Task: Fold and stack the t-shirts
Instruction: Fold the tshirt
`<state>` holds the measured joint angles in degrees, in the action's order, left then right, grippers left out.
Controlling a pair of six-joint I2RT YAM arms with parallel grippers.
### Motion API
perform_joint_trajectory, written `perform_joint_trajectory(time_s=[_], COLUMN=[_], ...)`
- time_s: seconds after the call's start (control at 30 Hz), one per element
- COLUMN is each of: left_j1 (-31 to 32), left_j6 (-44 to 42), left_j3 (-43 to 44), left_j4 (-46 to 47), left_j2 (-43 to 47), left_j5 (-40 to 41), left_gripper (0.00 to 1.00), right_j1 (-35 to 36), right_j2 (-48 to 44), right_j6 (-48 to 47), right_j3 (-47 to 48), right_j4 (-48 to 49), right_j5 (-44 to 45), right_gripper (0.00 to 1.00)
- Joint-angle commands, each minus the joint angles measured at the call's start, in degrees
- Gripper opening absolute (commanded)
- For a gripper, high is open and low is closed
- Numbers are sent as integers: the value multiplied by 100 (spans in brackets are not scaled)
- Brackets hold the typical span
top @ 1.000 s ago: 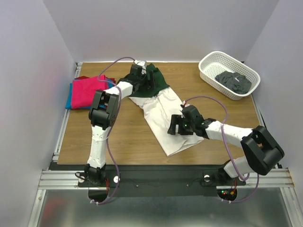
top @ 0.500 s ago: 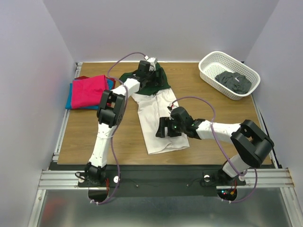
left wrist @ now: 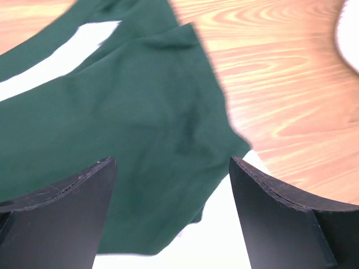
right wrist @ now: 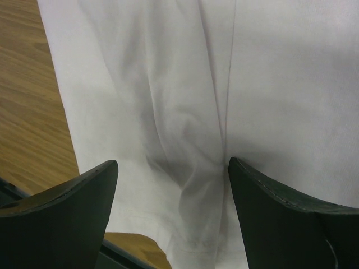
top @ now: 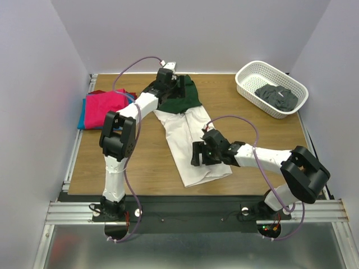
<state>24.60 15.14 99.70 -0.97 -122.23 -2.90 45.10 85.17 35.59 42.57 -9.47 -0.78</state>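
Both spread: left fingers (left wrist: 61,216) over green of t-shirt (top: 184,137), right fingers (right wrist: 56,210) over white

The wooden table (top: 140,162) bears a white green-sleeved t-shirt (top: 188,147), a magenta-topped shirt stack (top: 104,106) and a lattice basket (top: 244,85).

Stretching left arm (top: 115,140) far forward, left gripper (left wrist: 171,162) gaping wide, pointing more forward than down; extending right arm (top: 263,158) low toward the left, right gripper (right wrist: 171,165) gaping likewise.
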Motion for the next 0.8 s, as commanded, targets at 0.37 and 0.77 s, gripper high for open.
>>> perform_joint_trajectory(time_s=[0.37, 0.77], left_j1=[-386, -377], left_j6=[157, -63], left_j3=[-724, 242], left_j4=[9, -158], left_j2=[-248, -977], left_j5=[439, 10], left_gripper=[94, 94], right_j1=[763, 1238], right_j2=[17, 579], right_j6=[-44, 246], right_j3=[314, 428], right_j4=[-1021, -1021], right_j5=[1572, 1335], right_gripper=[85, 85])
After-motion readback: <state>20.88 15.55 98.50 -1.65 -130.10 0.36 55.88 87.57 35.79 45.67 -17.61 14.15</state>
